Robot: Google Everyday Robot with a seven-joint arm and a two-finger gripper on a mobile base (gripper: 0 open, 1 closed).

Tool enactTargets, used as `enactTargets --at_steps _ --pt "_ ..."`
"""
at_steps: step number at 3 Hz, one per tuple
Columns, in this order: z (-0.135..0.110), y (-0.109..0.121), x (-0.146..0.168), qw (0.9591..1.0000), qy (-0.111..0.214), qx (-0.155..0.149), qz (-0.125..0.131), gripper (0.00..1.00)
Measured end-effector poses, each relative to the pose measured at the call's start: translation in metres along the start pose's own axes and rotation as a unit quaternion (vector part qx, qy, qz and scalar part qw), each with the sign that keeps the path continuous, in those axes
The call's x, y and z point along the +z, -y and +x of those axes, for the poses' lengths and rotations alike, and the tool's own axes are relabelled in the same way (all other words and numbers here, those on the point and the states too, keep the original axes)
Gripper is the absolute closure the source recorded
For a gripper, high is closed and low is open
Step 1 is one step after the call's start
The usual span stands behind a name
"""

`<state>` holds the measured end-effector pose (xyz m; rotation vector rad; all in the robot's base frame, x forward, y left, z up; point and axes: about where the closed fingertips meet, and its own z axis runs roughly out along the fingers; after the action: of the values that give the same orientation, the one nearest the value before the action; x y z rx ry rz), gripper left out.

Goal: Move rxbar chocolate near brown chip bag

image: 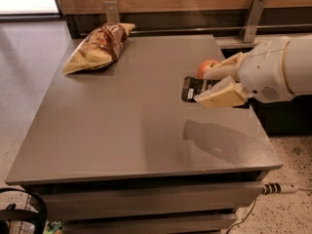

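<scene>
The rxbar chocolate (194,87), a flat black wrapper with white lettering, is held between my gripper's tan fingers (220,95) and lifted above the grey table (136,126), casting a shadow below it. My gripper (210,86) reaches in from the right, shut on the bar. The brown chip bag (100,47), puffy, dark brown and tan-yellow, lies at the table's far left corner, well apart from the bar.
A red-orange apple (207,67) sits on the table right behind my gripper, partly hidden by a finger. A wooden wall with metal brackets (253,18) runs behind the table. A cable and plug (275,188) lie on the floor at the right.
</scene>
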<state>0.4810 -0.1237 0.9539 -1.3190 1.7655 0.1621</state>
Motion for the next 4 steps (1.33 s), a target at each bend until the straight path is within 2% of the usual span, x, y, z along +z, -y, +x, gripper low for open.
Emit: enactTargets --at_steps 1,2,3,4 --pt "-0.024 0.029 0.006 0.9995 0.016 -0.026 0.003 1.00" --pt "-0.056 0.077 0.034 0.9948 0.075 -0.068 0.000 1.00" --pt "-0.075 0.124 0.073 0.9882 0.123 -0.092 0.001 1.00" --pt "-0.076 0.124 0.074 0.9882 0.122 -0.092 0.001 1.00"
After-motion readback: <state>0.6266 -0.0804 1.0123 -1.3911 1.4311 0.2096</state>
